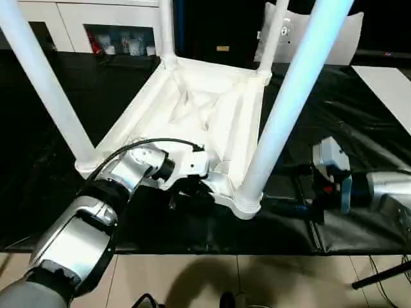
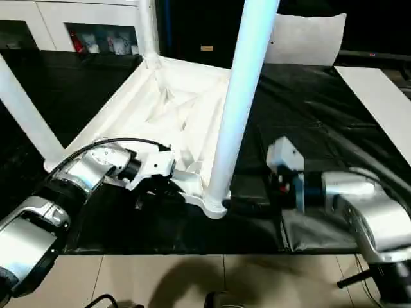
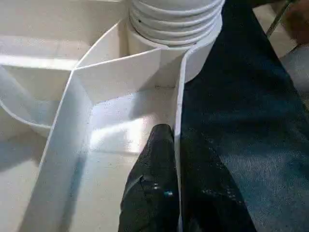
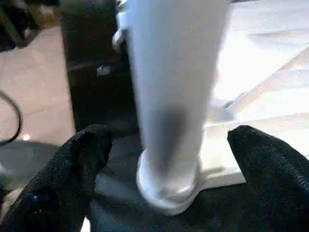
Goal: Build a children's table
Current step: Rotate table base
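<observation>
The white table top (image 1: 192, 106) lies upside down on the black cover, ribbed underside up. Four white legs stand in its corner sockets; the nearest leg (image 1: 289, 102) rises from the front right socket (image 1: 243, 204). My left gripper (image 1: 188, 191) is at the top's front rim beside that socket. In the left wrist view its black fingers (image 3: 154, 183) are shut on the thin rim wall (image 3: 177, 121). My right gripper (image 2: 249, 206) is raised above the cover just right of the nearest leg. It is open, and its fingers (image 4: 72, 174) flank the leg without touching.
The black cover (image 1: 359, 128) spans the work table, whose front edge drops to a tiled floor (image 1: 257, 282). White cabinets (image 1: 77, 25) stand behind. A white board (image 1: 388, 83) lies at the far right. A black cable (image 1: 148, 144) loops over my left wrist.
</observation>
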Robot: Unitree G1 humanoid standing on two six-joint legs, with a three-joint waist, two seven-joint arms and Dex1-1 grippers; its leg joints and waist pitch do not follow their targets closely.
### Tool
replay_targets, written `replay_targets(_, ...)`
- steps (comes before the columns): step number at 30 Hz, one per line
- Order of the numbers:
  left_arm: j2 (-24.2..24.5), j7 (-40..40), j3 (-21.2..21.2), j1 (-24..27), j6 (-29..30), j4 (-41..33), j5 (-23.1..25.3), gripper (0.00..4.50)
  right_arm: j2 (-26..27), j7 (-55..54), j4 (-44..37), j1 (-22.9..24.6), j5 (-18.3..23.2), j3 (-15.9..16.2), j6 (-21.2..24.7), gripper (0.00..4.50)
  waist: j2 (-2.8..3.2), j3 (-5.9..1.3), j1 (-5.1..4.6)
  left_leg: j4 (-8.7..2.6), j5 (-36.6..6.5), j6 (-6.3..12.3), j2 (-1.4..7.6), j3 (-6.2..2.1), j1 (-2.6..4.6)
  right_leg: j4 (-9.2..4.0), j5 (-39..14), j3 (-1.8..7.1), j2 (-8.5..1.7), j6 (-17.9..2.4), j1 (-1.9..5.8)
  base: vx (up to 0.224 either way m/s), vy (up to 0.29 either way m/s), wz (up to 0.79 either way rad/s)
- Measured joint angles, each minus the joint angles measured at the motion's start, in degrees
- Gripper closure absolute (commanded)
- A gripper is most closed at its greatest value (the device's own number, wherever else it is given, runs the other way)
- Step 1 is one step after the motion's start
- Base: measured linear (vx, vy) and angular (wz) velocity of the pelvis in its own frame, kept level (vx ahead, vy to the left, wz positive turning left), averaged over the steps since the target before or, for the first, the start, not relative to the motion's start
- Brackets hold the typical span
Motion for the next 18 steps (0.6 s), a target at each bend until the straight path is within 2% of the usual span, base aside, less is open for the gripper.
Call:
replay_targets(3, 1.17, 0.53, 0.74, 1.34, 2.8, -3.21, -0.45, 4.46, 0.15, -0.19, 1.11, 0.13, -0.29, 0.2, -1.32, 0.0, 0.2, 0.13, -0.31, -0.12, 0.0, 0.0, 0.01, 0.04, 0.0, 0.0, 0.0, 0.0, 0.01, 0.0, -0.09, 0.0, 0.0, 0.0)
replay_targets(5, 3.16, 1.16, 1.97, 4.39, 5.78, -8.79, -0.76, 4.46, 0.15, -0.17, 0.71, 2.09, -0.19, 0.15, -2.58, 0.0, 0.15, 0.16, -0.87, -0.32, 0.01, 0.0, 0.05, 0.07, 0.08, -0.01, -0.06, 0.01, 0.07, 0.01, -0.12, 0.0, 0.0, 0.0)
replay_targets(8, 7.07, 1.45, 3.9, 9.43, 9.92, -16.98, -1.92, 4.46, 0.7, 0.17, 1.97, 4.76, -0.86, 0.57, -5.06, 0.0, 0.2, 0.16, -2.27, -0.55, 0.01, -0.01, 0.05, 0.1, 0.24, -0.01, -0.15, 0.07, 0.14, 0.01, -0.13, 0.0, 0.0, 0.0)
replay_targets(9, 8.26, 1.78, 4.72, 11.17, 11.22, -19.52, -2.21, 4.46, 1.37, 0.18, 3.21, 4.54, -1.59, 0.87, -6.26, 0.0, 0.19, 0.17, -2.79, -0.56, 0.01, -0.01, 0.06, 0.1, 0.3, 0.0, -0.15, 0.1, 0.19, 0.02, -0.13, 0.0, 0.0, 0.0)
replay_targets(12, 10.37, 2.12, 6.6, 15.05, 13.52, -25.25, -2.75, 4.46, 2.86, 0.41, 6.93, 2.71, -2.58, 1.75, -8.41, 0.0, 0.12, 0.31, -3.15, -0.6, 0.02, -0.02, 0.05, 0.1, 0.38, 0.0, -0.33, 0.14, 0.22, 0.31, -0.13, 0.0, 0.0, 0.0)
replay_targets(15, 11.75, 1.44, 6.76, 18.22, 13.1, -30.02, -3.56, 4.46, 4.95, 1.24, 10.94, -0.26, -3.66, 3.1, -11.56, 0.0, 0.03, 0.41, -2.52, -0.69, 0.03, -0.03, 0.04, 0.08, 0.38, 0.0, -0.39, 0.08, 0.17, 0.38, -0.09, 0.0, 0.0, 0.0)
replay_targets(18, 11.05, 0.98, 5.95, 18.13, 12.22, -30.78, -3.57, 4.46, 6.76, 2.82, 13.11, -1.63, -3.93, 4.97, -13.28, 0.0, 0.06, 0.5, -1.24, -0.71, 0.03, -0.02, 0.03, 0.1, 0.25, -0.01, -0.47, 0.02, 0.05, 0.45, -0.1, 0.0, 0.0, 0.0)
